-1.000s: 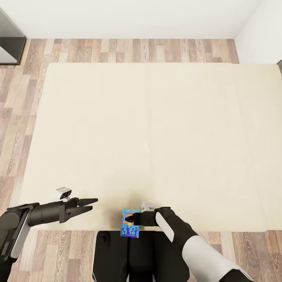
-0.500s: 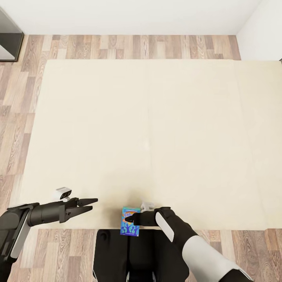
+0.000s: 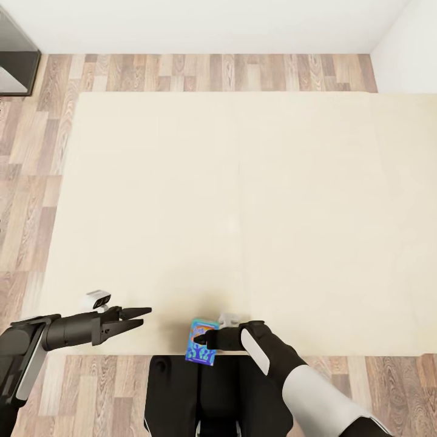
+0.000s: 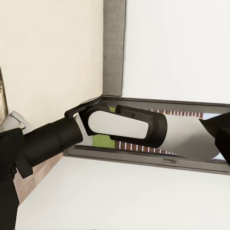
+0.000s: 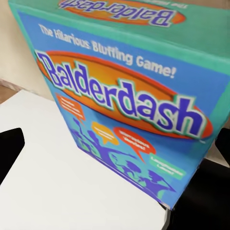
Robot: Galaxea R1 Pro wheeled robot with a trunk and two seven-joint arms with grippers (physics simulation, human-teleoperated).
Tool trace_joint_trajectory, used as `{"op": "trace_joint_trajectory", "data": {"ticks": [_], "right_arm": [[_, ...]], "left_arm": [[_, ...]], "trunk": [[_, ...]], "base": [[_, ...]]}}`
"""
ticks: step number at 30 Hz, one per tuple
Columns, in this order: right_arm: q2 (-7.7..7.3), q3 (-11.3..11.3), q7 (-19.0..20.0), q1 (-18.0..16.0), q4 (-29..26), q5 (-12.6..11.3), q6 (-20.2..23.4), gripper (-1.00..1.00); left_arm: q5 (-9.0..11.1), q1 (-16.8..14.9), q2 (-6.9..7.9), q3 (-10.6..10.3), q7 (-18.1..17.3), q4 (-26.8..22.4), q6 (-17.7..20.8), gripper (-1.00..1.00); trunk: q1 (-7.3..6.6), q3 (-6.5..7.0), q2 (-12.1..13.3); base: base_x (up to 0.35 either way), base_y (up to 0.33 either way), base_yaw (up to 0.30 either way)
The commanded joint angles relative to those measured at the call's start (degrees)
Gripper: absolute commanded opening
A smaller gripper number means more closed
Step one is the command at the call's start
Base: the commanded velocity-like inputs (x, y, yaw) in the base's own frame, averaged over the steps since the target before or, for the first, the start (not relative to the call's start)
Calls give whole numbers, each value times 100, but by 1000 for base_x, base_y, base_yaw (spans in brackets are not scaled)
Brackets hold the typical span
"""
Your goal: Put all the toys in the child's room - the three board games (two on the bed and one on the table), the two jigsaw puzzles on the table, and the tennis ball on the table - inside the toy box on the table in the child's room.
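Blue board game [image 3: 202, 349] at the bed's [image 3: 243, 212] near edge, long axis near-to-far.
Right gripper [image 3: 203, 341] jaws hold it; left gripper [image 3: 138, 317] jaws wide open, empty, further left.

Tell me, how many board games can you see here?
1. A blue Balderdash board game sits at the near edge of the cream bed, between the fingers of the right gripper. The rest of the bed looks bare; others may lie outside these pictures.

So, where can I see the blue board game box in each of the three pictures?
Head view: blue game box at bottom centre, at the bed's near edge, by the right gripper.
Left wrist view: I cannot find it.
Right wrist view: the box is close up, printed "Balderdash".
Shared landmark: the cream bed, behind the box.
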Motion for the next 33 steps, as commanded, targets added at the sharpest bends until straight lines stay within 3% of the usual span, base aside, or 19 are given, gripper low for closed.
{"op": "trace_joint_trajectory", "data": {"ticks": [1,33], "right_arm": [[0,4,8,-2,-3,3,20,100],[0,13,11,-2,-3,12,11,100]], "left_arm": [[-1,-1,3,0,-22,-1,60,100],[-1,-1,5,0,-22,-1,60,100]], "trunk": [[3,-6,-9],[3,-6,-9]], "base": [[0,123,0],[0,36,0]]}}
